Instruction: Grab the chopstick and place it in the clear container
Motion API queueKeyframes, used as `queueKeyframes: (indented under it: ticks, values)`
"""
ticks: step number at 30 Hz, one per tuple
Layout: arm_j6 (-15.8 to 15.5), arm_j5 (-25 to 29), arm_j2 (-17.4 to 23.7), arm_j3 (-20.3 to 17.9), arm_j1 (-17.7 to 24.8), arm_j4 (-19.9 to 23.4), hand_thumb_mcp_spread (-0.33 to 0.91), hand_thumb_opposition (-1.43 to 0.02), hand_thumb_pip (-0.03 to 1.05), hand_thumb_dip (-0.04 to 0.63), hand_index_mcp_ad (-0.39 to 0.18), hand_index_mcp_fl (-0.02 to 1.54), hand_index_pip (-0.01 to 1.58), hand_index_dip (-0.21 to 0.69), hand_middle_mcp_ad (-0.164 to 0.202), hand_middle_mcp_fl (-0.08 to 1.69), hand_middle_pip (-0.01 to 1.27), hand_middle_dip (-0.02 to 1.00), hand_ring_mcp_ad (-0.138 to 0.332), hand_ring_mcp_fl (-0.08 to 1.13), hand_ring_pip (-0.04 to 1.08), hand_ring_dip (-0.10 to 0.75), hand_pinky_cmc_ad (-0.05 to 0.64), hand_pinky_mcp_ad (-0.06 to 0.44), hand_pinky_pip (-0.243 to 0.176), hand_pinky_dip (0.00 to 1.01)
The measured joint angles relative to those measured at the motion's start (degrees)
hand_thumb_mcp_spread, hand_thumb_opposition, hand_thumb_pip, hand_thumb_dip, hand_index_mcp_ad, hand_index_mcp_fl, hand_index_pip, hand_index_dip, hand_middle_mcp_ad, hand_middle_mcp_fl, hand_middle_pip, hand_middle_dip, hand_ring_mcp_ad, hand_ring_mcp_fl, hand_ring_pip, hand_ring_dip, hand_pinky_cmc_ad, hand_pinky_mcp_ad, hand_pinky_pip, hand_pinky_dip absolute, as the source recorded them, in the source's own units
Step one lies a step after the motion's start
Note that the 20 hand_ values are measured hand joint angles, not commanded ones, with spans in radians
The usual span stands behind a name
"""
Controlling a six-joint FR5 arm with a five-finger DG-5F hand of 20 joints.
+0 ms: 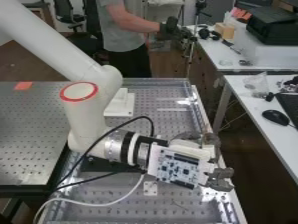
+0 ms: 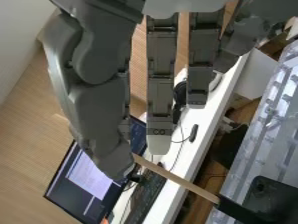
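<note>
In the high view the hand (image 1: 219, 180) is over the right edge of the perforated bench, to the right of the arm's flange. The wrist view has the hand (image 2: 103, 112) with its thumb and fingers curled round the chopstick (image 2: 176, 179), a thin wooden stick that runs slanting past the digit tips to a dark end. Part of the stick is hidden behind the hand, and a short pale piece emerges on the other side. A clear, shiny edge (image 1: 189, 101) lies along the right part of the bench; whether it belongs to the clear container I cannot tell.
A perforated metal bench (image 1: 113, 192) lies under the arm, with a white block (image 1: 121, 105) on it. White desks (image 1: 249, 117) stand to the right, bearing a black mouse (image 1: 275, 117) and a keyboard. Cables loop beside the arm.
</note>
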Motion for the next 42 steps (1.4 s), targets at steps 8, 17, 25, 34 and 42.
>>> queueKeyframes:
  ticks: [8,17,25,34,42]
  values:
    - [-0.7,0.7,-0.1,0.5,0.0,0.0,0.70,-1.03,0.40,0.281,-0.239,1.05,0.65,0.255,0.026,1.32,0.49,0.66,0.168,0.55,0.09,0.248,0.419,0.169,-0.010,0.17]
    - [-1.6,2.5,-0.1,0.6,0.3,-0.3,0.70,-1.05,0.40,0.281,-0.152,1.22,0.41,0.298,-0.019,1.46,0.32,0.65,0.166,0.57,0.11,0.248,0.468,0.182,0.000,0.17]
    - [-1.8,2.3,-0.1,1.0,0.4,-0.9,0.70,-1.05,0.40,0.281,-0.124,1.29,0.31,0.314,-0.019,1.48,0.24,0.65,0.162,0.58,0.10,0.251,0.476,0.182,0.010,0.17]
    - [-2.2,-0.3,-0.2,1.3,0.0,-1.7,0.66,-1.05,0.41,0.284,-0.154,1.21,0.31,0.340,-0.017,1.13,0.15,0.66,0.154,0.49,0.09,0.253,0.471,0.182,0.007,0.17]
    - [-2.3,-0.1,-0.3,1.5,0.1,-2.4,0.60,-1.02,0.47,0.286,-0.171,1.02,0.29,0.283,-0.017,1.05,0.14,0.65,0.162,0.42,0.09,0.250,0.421,0.185,0.005,0.17]
